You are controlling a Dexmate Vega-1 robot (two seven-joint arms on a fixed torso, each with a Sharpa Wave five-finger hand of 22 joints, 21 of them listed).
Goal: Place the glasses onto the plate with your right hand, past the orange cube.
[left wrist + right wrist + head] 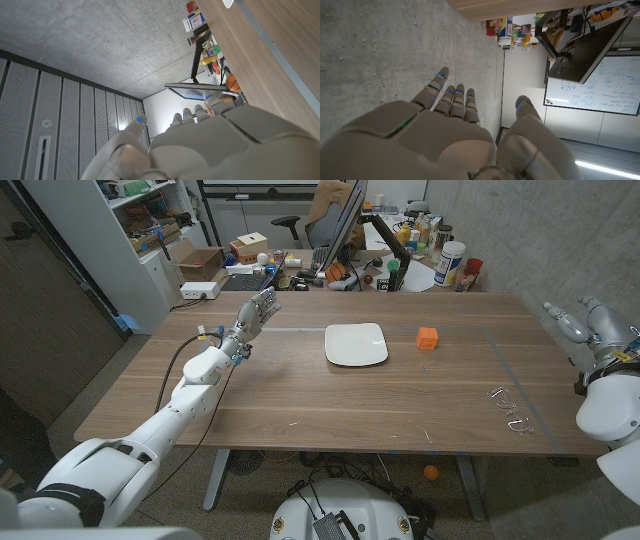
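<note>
Lying at four o'clock from the plate (356, 344), the thin glasses (507, 409) look light and fragile, so my right hand (572, 321), fingers apart and empty, should pinch the frame gently.

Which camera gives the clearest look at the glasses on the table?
The head view: the glasses lie on the table near its right edge, apart from the right hand. Neither wrist view lets me make them out.
</note>
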